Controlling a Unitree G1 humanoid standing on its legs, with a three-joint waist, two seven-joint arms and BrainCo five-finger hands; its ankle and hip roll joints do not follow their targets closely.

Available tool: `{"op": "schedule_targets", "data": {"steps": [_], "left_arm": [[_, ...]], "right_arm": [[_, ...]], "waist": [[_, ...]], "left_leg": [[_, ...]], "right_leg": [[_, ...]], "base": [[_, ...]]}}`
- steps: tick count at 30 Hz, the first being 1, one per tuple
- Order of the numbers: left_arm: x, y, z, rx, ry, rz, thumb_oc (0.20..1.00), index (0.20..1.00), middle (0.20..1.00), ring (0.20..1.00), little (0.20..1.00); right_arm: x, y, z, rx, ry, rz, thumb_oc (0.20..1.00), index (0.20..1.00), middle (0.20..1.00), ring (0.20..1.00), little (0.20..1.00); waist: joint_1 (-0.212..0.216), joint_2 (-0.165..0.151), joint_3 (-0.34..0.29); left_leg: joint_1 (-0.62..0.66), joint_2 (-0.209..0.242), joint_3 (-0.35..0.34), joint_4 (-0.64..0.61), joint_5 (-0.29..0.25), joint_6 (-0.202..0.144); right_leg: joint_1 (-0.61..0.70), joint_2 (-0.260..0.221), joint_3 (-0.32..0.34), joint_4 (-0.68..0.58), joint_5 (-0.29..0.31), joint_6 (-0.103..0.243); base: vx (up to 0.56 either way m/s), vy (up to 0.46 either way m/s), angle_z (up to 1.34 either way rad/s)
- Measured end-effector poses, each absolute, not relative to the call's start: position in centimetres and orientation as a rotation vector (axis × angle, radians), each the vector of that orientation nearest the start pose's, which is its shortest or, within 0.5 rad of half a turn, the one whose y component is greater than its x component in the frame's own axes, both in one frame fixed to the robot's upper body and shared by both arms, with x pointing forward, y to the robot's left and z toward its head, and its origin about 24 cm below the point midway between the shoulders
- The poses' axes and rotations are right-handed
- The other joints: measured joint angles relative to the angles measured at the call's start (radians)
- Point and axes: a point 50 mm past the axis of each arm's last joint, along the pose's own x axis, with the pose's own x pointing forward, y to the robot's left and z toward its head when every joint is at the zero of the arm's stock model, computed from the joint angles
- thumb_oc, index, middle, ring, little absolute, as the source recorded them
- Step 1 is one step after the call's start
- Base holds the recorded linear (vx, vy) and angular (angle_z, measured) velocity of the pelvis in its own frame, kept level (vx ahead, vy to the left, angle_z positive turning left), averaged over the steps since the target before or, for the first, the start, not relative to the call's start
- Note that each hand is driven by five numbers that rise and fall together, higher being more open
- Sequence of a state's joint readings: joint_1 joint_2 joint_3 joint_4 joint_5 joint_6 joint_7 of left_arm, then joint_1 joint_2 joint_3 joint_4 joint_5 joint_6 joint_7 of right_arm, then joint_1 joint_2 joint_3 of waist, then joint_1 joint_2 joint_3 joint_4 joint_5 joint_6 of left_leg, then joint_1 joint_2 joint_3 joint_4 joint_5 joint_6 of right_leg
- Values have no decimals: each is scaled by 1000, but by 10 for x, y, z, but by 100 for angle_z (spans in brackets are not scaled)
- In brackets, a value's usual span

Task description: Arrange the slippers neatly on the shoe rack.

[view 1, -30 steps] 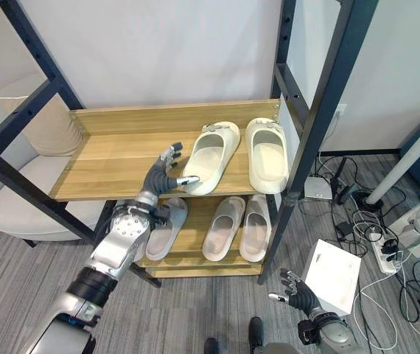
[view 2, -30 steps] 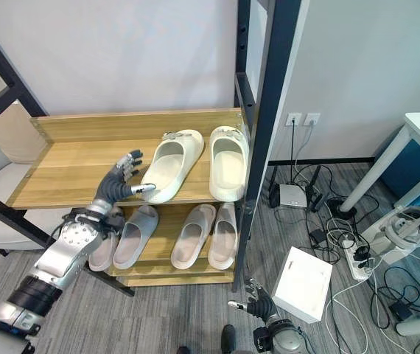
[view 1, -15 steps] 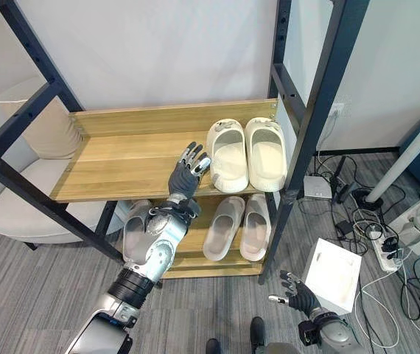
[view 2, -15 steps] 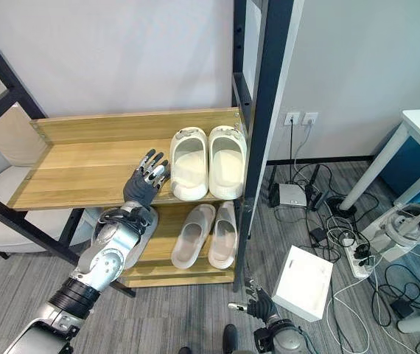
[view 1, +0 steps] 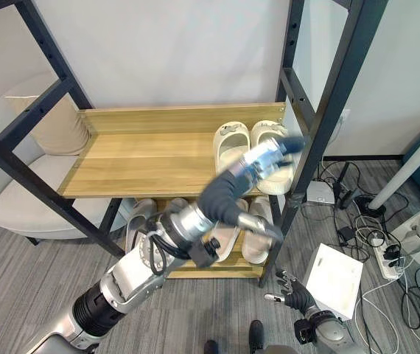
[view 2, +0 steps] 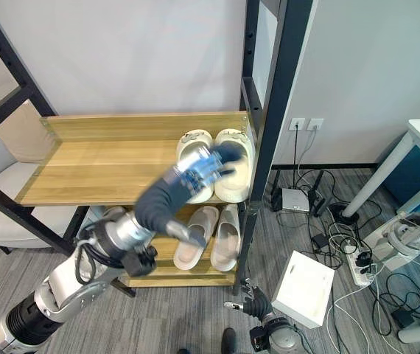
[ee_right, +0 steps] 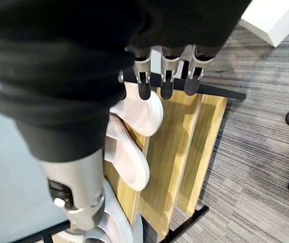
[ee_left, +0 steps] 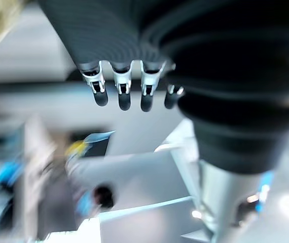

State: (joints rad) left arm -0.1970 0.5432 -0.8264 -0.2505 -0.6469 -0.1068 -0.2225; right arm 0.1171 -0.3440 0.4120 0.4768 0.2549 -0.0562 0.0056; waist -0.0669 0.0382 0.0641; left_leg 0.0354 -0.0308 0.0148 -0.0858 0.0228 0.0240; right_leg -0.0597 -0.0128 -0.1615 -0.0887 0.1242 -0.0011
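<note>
The left hand [view 1: 265,156] was raised in front of the upper shelf, level with the cream slippers [view 1: 253,153], its outline smeared so that contact with them could not be made out. In its own wrist view the fingers [ee_left: 124,91] hung straight in a row, relaxed, with nothing between them. The right hand [view 1: 289,289] sat low near the floor, its fingers loosely spread and empty, by the white box [view 1: 334,276].

The cream pair lay side by side and parallel at the right end of the upper shelf of the shoe rack [view 1: 136,158], close against the dark upright post [view 1: 320,125]. That placement looked deliberate: tucked to one end, toes to the wall, leaving the rest of the shelf free. On the lower shelf a pale pink pair [view 2: 214,234] lay together under the cream pair, and grey slippers [view 1: 138,221] showed partly behind the left arm.

Judging by this, the upper pair looked squared up, with perhaps the grey ones left to straighten.

No brand, label or writing could be read anywhere
</note>
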Motion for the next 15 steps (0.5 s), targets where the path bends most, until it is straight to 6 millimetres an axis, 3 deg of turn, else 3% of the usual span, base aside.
{"op": "schedule_targets", "data": {"steps": [2, 3, 4, 9, 11, 13, 15], "left_arm": [[185, 67, 22, -142, 245, -1027, 1000, 1000, 1000, 1000, 1000], [183, 90, -9, -79, 364, -934, 1000, 1000, 1000, 1000, 1000], [180, 105, -26, -35, 444, -870, 1000, 1000, 1000, 1000, 1000], [176, 149, -58, 6, 542, -592, 1000, 1000, 1000, 1000, 1000], [164, 151, -75, -8, 599, -498, 1000, 1000, 1000, 1000, 1000], [154, 161, -104, -119, 699, -190, 1000, 1000, 1000, 1000, 1000], [154, 165, -105, -91, 706, -127, 1000, 1000, 1000, 1000, 1000]], "right_arm": [[173, -169, -89, -149, 620, 243, 1000, 1000, 1000, 1000, 1000], [174, -170, -89, -150, 620, 244, 1000, 1000, 1000, 1000, 1000], [173, -170, -89, -149, 621, 240, 1000, 1000, 1000, 1000, 1000], [174, -177, -90, -147, 626, 209, 1000, 1000, 1000, 1000, 1000], [173, -176, -91, -141, 630, 202, 1000, 1000, 1000, 1000, 1000], [172, -172, -92, -125, 627, 185, 1000, 1000, 1000, 1000, 1000], [174, -167, -91, -106, 615, 161, 1000, 1000, 1000, 1000, 1000]], "waist": [[1, 2, -1], [-1, 1, 0], [-6, -1, 0], [19, -2, 1], [28, -7, 5], [25, -21, 11], [32, -38, 15]], "left_leg": [[-12, 4, -1, -1, 3, 0], [-15, 6, -1, -1, 4, -2], [-14, 8, -2, 2, 5, -2], [-6, 9, -5, -1, 4, -2], [-8, 9, -9, -2, 3, 0], [-3, 8, -13, -2, 0, 0], [-13, 9, -35, -1, 6, -2]], "right_leg": [[-12, 3, -1, 0, 0, 0], [-14, 6, -1, 0, 0, -1], [-13, 7, -2, 0, 0, -2], [-3, 8, -6, 0, -4, -6], [2, 7, -9, 0, -4, -5], [8, 7, -13, 0, -8, -8], [1, 5, -35, 0, -19, -23]], "base": [[-6, 5, -2], [0, 0, 0], [-6, 8, 6], [-2, 2, 3], [-4, -8, 4], [-3, -9, 9], [-4, -7, 27]]}}
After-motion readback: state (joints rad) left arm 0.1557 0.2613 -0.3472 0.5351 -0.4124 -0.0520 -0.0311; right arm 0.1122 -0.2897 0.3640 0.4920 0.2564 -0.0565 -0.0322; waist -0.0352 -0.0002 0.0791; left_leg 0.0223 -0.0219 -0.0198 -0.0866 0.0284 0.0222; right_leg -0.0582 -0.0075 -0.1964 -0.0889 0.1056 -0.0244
